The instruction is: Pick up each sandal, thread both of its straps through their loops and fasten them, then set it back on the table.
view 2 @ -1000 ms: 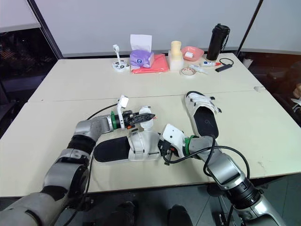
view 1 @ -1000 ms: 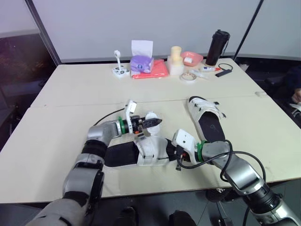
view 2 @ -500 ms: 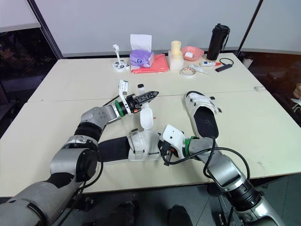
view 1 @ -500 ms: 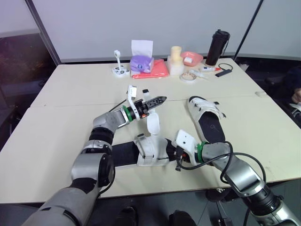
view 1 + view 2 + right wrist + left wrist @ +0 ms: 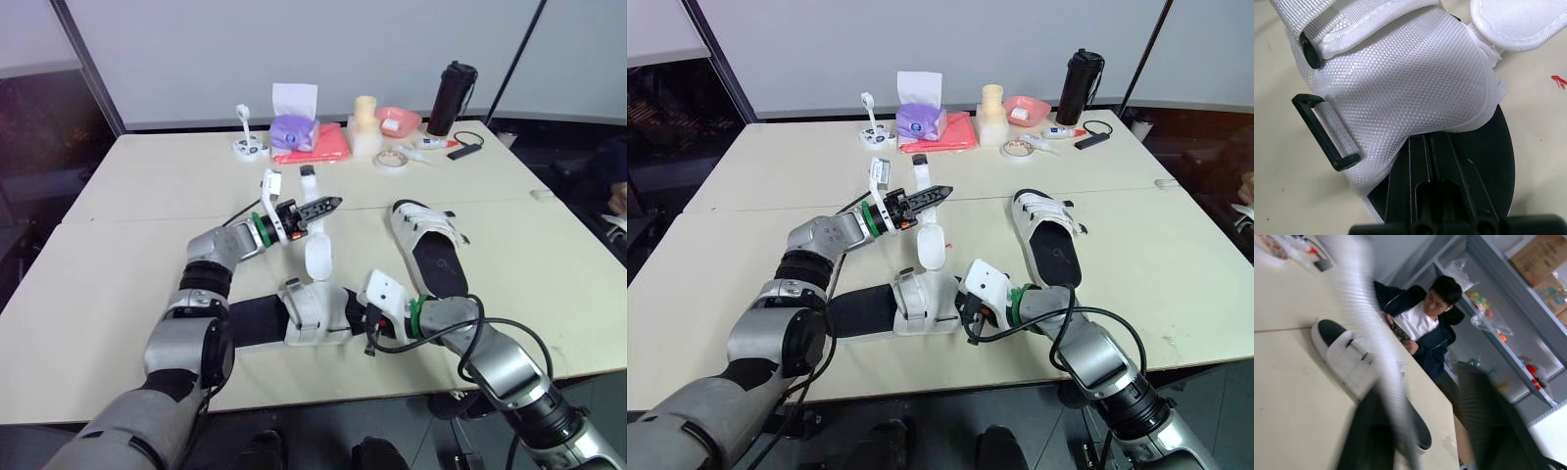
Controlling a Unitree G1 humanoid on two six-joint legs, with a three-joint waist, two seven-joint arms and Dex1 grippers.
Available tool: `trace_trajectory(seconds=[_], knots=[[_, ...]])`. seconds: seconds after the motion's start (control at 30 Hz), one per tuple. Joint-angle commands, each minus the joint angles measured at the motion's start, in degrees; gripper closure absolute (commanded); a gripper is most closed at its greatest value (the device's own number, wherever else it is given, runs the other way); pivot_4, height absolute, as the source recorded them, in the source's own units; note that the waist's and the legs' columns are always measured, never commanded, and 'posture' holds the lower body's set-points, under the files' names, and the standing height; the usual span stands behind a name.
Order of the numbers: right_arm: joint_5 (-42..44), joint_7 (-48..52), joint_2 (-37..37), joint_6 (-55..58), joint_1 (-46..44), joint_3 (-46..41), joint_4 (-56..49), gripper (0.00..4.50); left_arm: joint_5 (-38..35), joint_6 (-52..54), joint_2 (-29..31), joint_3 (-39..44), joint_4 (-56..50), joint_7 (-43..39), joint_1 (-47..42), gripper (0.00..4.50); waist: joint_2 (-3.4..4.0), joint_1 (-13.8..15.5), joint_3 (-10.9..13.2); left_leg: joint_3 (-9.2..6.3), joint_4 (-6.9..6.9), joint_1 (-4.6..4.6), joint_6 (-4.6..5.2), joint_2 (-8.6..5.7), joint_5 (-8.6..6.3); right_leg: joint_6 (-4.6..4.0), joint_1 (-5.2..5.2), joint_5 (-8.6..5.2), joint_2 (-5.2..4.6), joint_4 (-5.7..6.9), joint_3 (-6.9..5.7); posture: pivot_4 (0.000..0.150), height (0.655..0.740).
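Nearest the front edge of the worktop (image 5: pixel 108 294), the right claw (image 5: pixel 1426 145) lies low on the near sandal (image 5: pixel 312 313). Its two fingers are pressed together flat on the black sole, with the tips right at the hem of the white upper. Just beside those fingers a black plastic loop (image 5: pixel 1327 133) sticks out from the side of the upper. The sandal lies flat on the worktop, and its sole stretches away from this claw toward the robot's left.

A little beyond that claw, one white strap (image 5: pixel 316 257) stands up from the sandal, unfastened. The left claw (image 5: pixel 331 205) hovers at the middle of the strap, short of its tip, well off the worktop, with its fingers spread apart. From its wrist a blurred white band runs through the gap, and I can't tell whether it touches either finger.

To the right of the left claw, and beyond the right one, the second sandal (image 5: pixel 436 257) lies flat on the worktop. Far past both claws, near the back edge, stand a purple tissue box (image 5: pixel 294 129), a roll of tape (image 5: pixel 392 160) and a black bottle (image 5: pixel 453 98). Off the worktop is a person (image 5: pixel 1425 320) in a dark jacket over a white shirt.
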Motion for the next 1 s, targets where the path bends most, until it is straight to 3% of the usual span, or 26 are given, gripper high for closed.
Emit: trace_trajectory(seconds=[0.03,0.3,0.5,0.67,1.0], knots=[[-0.7,0.1,0.0,1.1,0.8,1.1,0.9,4.50,-0.7,0.8,0.7,-2.1,-6.7,-3.1,-0.4,4.49,0.00,0.0,0.0,0.00,0.00,0.00,0.00,0.00,0.00,0.00,0.00,0.00,0.00,0.00,0.00,0.150,0.7344],[-0.7,0.6,-0.4,0.7,0.8,1.2,1.2,4.50,3.1,-6.7,5.9,-19.6,-36.0,-16.9,13.3,4.49,0.04,-0.1,0.0,0.05,-0.06,0.02,-0.01,0.03,0.00,-0.03,-0.01,0.01,0.00,-0.02,0.07,0.150,0.7344],[-0.8,1.6,-1.0,0.3,0.9,1.7,1.5,4.50,4.2,-11.8,11.2,-27.8,-49.4,-23.5,20.5,4.49,0.07,0.1,0.0,0.03,-0.05,0.03,-0.02,0.05,0.00,-0.07,0.01,0.01,-0.01,-0.06,0.08,0.150,0.7344],[-0.7,2.8,-1.5,0.3,0.8,2.0,1.5,4.50,3.6,-14.4,13.5,-29.9,-55.2,-26.5,22.7,4.49,0.07,0.2,0.0,-0.01,-0.06,0.02,0.01,0.05,-0.02,-0.07,0.04,0.00,-0.04,-0.17,0.08,0.150,0.7344],[-1.2,5.9,-2.7,-2.1,-0.5,1.8,5.1,4.50,12.6,-34.4,17.8,-37.9,-56.0,-33.3,27.1,4.49,0.08,0.3,0.0,-0.01,-0.12,-0.05,0.06,0.06,-0.06,-0.07,-0.01,-0.01,-0.05,-0.27,0.08,0.150,0.7344]])
